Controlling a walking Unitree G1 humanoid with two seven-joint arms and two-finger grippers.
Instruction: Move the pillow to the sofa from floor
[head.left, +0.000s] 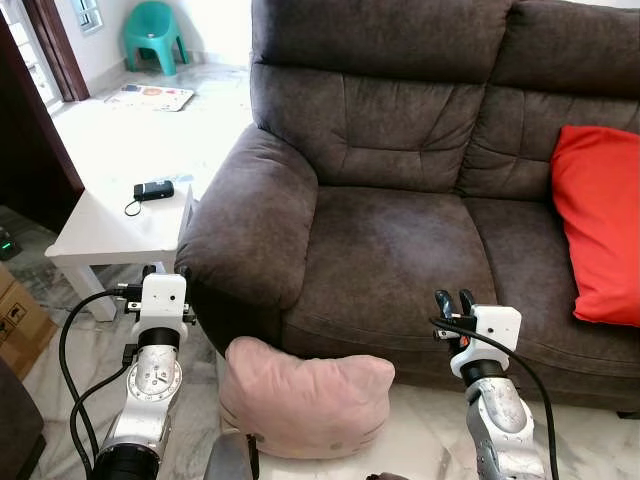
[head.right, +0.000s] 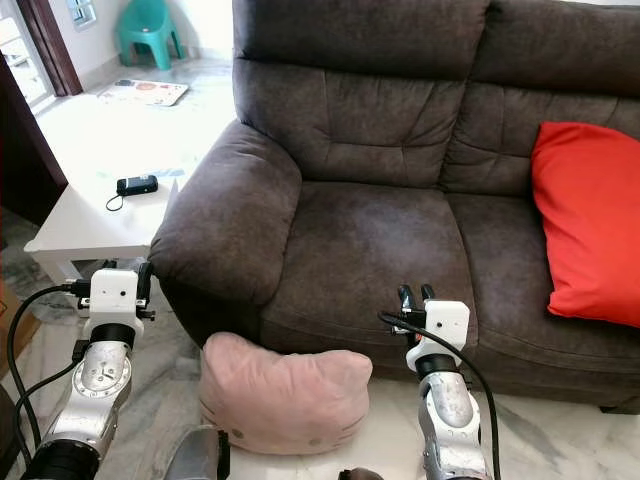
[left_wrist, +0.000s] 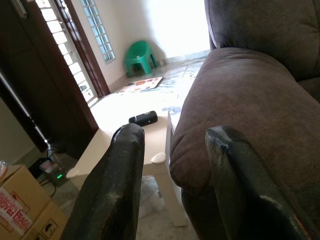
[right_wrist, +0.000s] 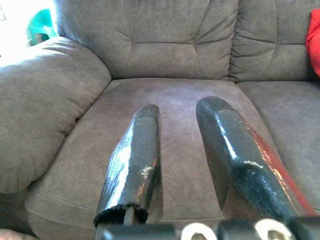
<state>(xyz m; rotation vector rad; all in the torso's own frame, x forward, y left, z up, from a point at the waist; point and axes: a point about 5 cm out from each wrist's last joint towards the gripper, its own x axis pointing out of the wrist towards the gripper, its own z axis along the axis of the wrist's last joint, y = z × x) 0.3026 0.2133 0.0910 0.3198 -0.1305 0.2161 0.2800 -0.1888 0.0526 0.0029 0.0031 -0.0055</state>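
A pink pillow (head.left: 305, 408) lies on the pale marble floor (head.left: 420, 440), pressed against the front base of a dark brown sofa (head.left: 400, 230) at the six o'clock position of the head view. Left to right: a white side table (head.left: 110, 235) at nine o'clock carries a small black device (head.left: 153, 190), with a teal plastic chair (head.left: 153, 33) at eleven o'clock beyond it. The left gripper (left_wrist: 172, 145) is raised beside the sofa's armrest (head.left: 250, 215), fingers parted and empty. The right gripper (right_wrist: 187, 125) is held before the seat cushion at five o'clock, fingers spread, holding nothing. A red cushion (head.left: 600, 220) leans on the sofa at three o'clock.
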